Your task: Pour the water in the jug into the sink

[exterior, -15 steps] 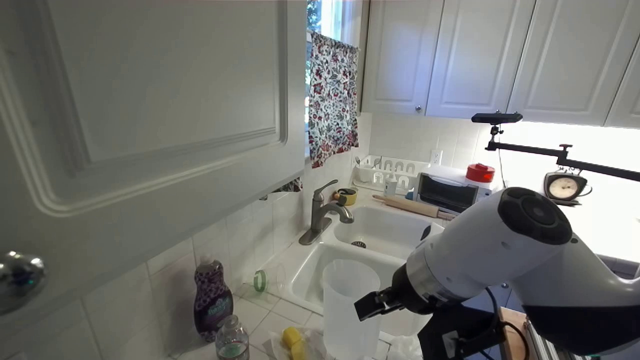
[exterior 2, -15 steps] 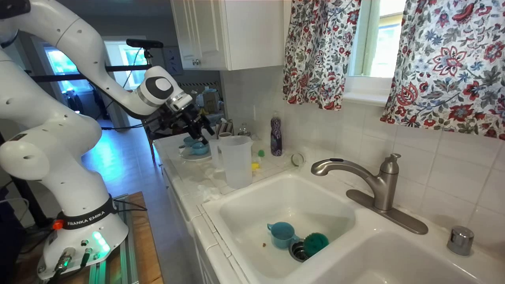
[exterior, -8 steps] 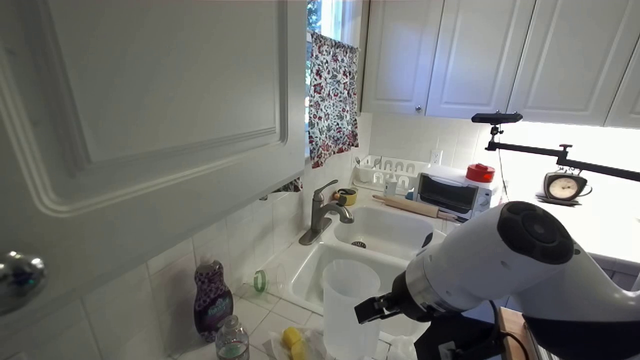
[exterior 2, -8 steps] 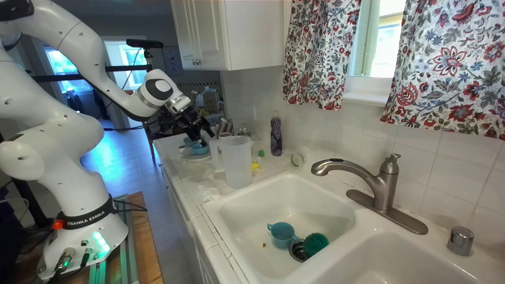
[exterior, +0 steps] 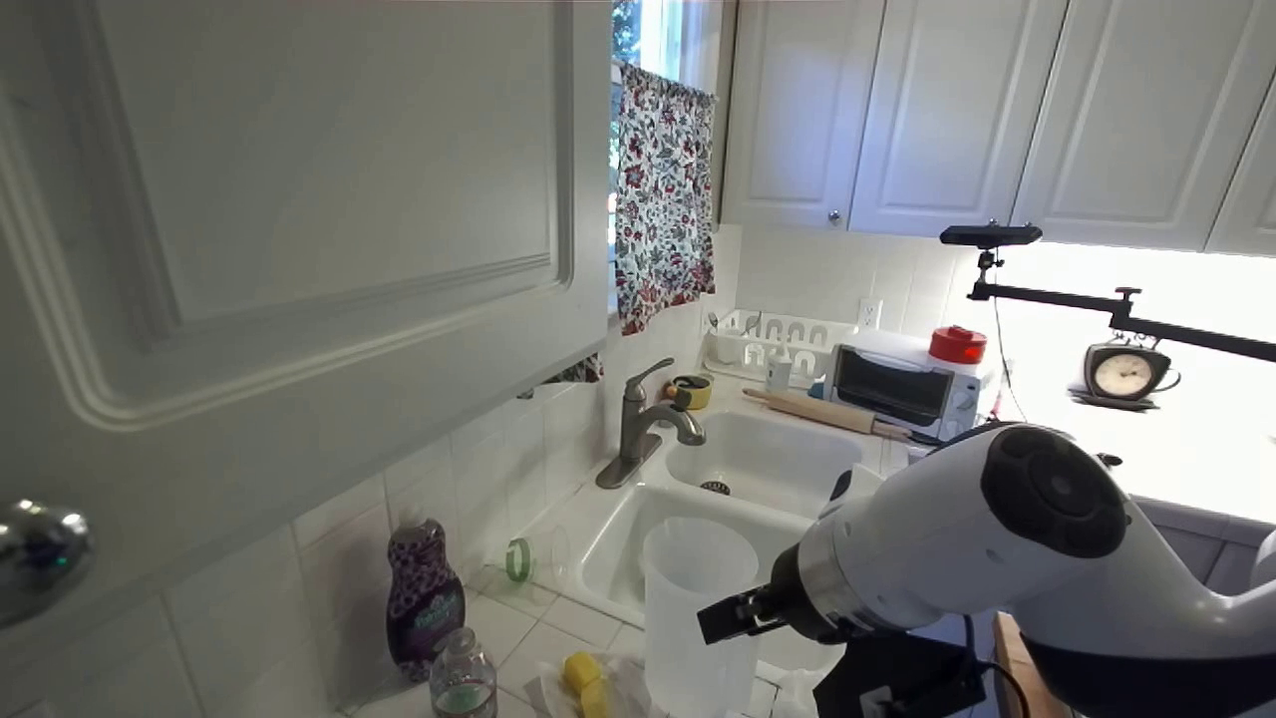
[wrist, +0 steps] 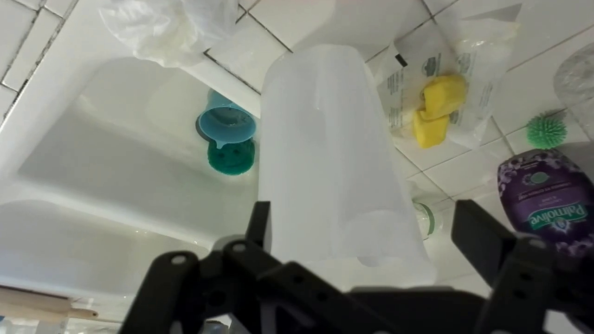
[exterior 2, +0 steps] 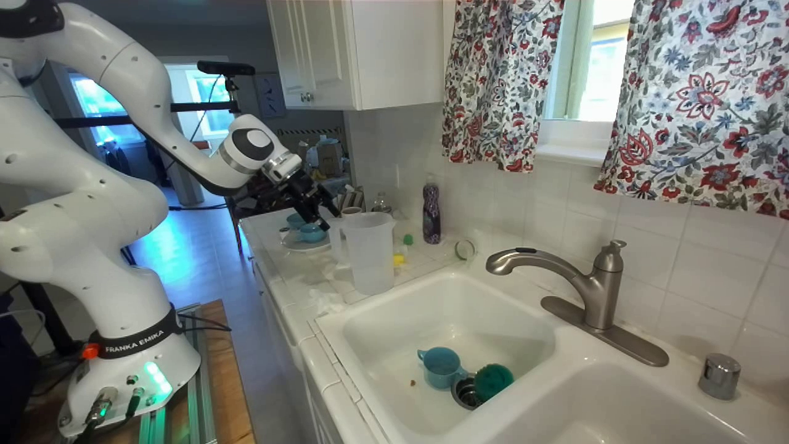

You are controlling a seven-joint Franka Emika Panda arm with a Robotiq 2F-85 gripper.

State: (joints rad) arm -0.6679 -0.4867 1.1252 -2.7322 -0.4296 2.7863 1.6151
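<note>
The jug (exterior 2: 370, 259) is a tall translucent milky-white pitcher. It stands upright on the tiled counter beside the sink (exterior 2: 493, 305), its handle facing my gripper (exterior 2: 331, 219). It shows in both exterior views, also here (exterior: 688, 668), and fills the middle of the wrist view (wrist: 320, 148). My gripper is open, tilted downward near the jug's rim on the handle side. In the wrist view the fingers (wrist: 478, 236) stand wide apart, with the jug seen between them; no grip shows. Water inside the jug cannot be made out. The faucet (exterior 2: 601, 283) stands at the sink's rim.
A blue cup (exterior 2: 441, 368) and a green scrubber (exterior 2: 493, 381) lie in the basin. A purple bottle (exterior: 427, 598), yellow pieces (exterior: 588, 683) on a wrapper and a glass jar on its side (exterior 2: 465, 249) are near the jug. An open cabinet door (exterior: 329, 199) hangs above.
My gripper has moved slightly down and closer to the jug's handle side. The arm has shifted with it. The jug has not moved.
</note>
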